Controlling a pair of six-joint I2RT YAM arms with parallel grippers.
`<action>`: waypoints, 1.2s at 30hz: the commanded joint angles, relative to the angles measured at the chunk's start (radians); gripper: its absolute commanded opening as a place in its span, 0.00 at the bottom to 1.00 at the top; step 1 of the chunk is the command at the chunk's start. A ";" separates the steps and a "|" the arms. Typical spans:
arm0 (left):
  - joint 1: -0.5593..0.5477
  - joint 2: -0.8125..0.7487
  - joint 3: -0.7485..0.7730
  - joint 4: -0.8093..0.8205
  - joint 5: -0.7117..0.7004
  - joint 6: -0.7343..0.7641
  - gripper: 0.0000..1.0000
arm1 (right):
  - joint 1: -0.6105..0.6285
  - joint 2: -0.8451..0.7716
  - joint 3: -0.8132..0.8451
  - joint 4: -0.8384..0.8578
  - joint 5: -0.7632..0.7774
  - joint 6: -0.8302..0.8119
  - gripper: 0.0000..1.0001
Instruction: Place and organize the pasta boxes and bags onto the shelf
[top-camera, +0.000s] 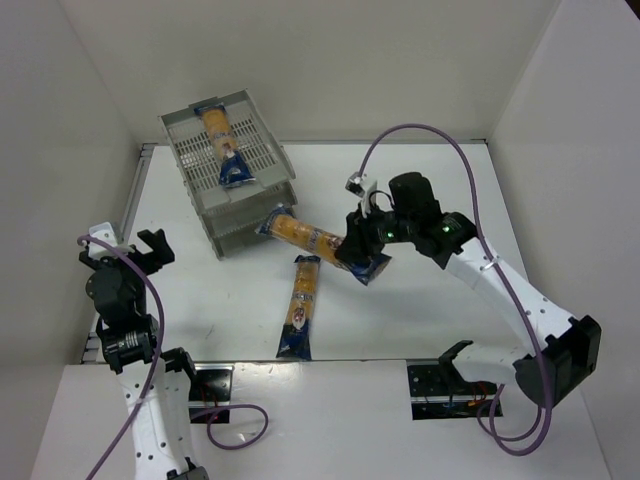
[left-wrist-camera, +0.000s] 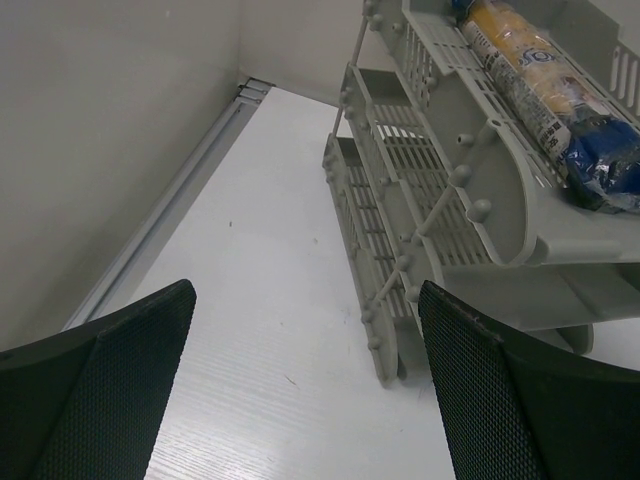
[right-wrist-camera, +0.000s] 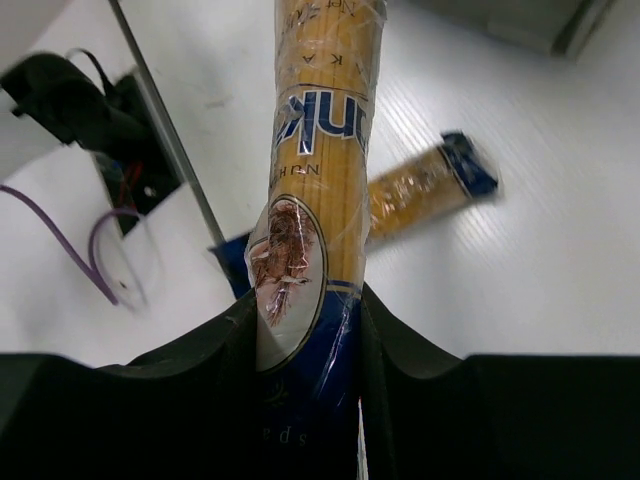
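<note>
The right gripper (top-camera: 360, 256), clamped on one end of a pasta bag (top-camera: 305, 233), should slide it level into the shelf (top-camera: 235, 228); the left gripper (left-wrist-camera: 305, 370) has its jaws apart.

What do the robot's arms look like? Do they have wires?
The left arm and right arm are white tubes with black joints. A purple cable loops along each. Tiny green lights glow on the right one. The left gripper and right gripper have two wide black fingers; the left's look bumpy like mesh.
</note>
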 joint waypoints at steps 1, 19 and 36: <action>0.006 0.001 0.038 0.027 -0.010 -0.006 0.99 | 0.039 0.027 0.113 0.262 -0.066 0.120 0.00; 0.052 0.011 0.009 0.045 -0.030 0.003 0.99 | 0.102 0.409 0.433 0.341 0.092 0.257 0.00; 0.081 0.001 -0.031 0.108 -0.055 0.005 0.99 | 0.239 0.743 0.691 0.287 0.537 0.606 0.00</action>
